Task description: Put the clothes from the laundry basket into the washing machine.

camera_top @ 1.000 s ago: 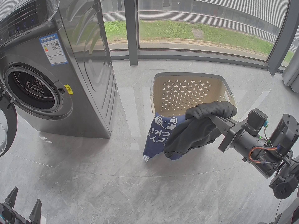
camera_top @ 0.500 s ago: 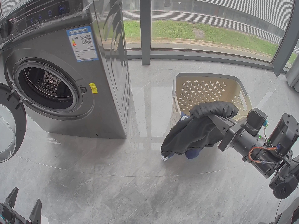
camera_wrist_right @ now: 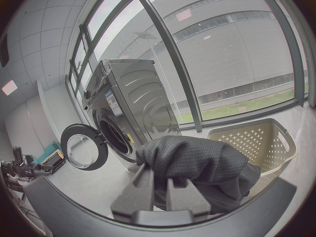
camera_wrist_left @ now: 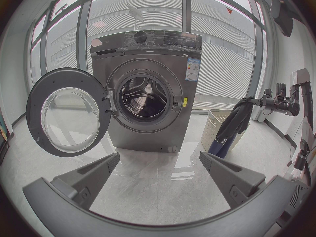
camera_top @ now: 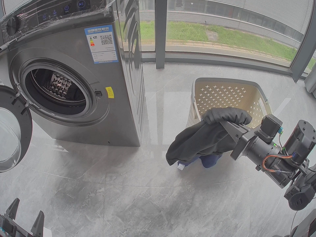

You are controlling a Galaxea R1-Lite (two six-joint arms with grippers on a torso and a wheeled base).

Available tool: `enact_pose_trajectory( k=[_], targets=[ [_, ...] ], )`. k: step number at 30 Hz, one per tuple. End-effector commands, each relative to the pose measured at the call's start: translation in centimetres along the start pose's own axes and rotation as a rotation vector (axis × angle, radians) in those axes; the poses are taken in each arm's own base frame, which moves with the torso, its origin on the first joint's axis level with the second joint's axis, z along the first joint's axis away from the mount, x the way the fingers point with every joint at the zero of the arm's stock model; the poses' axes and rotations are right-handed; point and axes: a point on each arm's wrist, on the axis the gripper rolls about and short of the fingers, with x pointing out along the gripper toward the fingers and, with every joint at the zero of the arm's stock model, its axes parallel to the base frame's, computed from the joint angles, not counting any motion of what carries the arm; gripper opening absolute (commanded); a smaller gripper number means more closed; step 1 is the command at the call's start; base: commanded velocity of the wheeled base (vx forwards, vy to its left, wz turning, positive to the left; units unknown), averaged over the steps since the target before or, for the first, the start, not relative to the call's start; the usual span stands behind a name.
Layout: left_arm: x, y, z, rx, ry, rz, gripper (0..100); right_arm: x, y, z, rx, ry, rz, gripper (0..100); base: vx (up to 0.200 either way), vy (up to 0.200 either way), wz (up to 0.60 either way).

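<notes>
While the right gripper (camera_top: 227,125) hung at about four o'clock in the head view, its jaws were pinched tight on a fold of a dark grey garment (camera_top: 200,139), which bunched over the fingers and draped down toward seven o'clock from the grip. Beneath that drape a navy garment (camera_top: 210,160) showed. Whether it was caught in the same pinch or merely hung against the basket could not be told. Just behind, at two o'clock, stood the cream laundry basket (camera_top: 230,83), its star-punched wall bare inside.

Farther out, at ten o'clock, the washing machine (camera_top: 121,83) stood with its round door (camera_top: 13,129) swung wide to nine o'clock and the drum opening (camera_top: 57,89) exposed, well apart from the load. The left gripper (camera_top: 25,214) waited low at seven o'clock, jaws spread and holding nothing.

The carry to the drum seemed to be the step in hand. Doing it well would probably mean keeping the pinch firm and lifting high enough that the trailing cloth cleared the floor (camera_top: 131,188). The bundle should go past the door's edge and deep into the opening before release, so no hem lay across the seal.
</notes>
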Motion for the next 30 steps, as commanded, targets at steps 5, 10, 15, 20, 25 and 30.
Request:
enact_pose_trajectory(
  k=[5, 10, 15, 20, 25, 30],
  targets=[
    [0.08, 0.01, -0.28, -0.001, 0.011, 0.0, 100, 0.04, 0.01, -0.08, 0.0, 0.002, 0.001, 0, 0.0, 0.04, 0.0],
    [0.07, 0.01, -0.24, -0.001, 0.01, 0.0, 100, 0.05, 0.03, -0.21, 0.0, 0.008, 0.001, 0, 0.0, 0.2, 0.0],
    [0.07, 0.01, -0.24, -0.001, 0.01, 0.0, 100, 0.04, 0.18, -0.22, 0.002, 0.008, 0.007, 0, 0.0, 0.2, 0.0],
    [0.07, 0.01, -0.24, -0.003, 0.01, 0.0, 100, 0.04, 0.14, -0.22, 0.002, 0.008, 0.006, 0, 0.0, 0.2, 0.0],
    [0.07, 0.01, -0.24, -0.003, 0.01, 0.0, 100, 0.04, 0.18, -0.22, 0.002, 0.008, 0.007, 0, 0.0, 0.2, 0.0],
    [0.07, 0.01, -0.24, -0.003, 0.01, 0.0, 100, 0.04, 0.18, -0.22, 0.002, 0.008, 0.007, 0, 0.0, 0.2, 0.0]
  ],
)
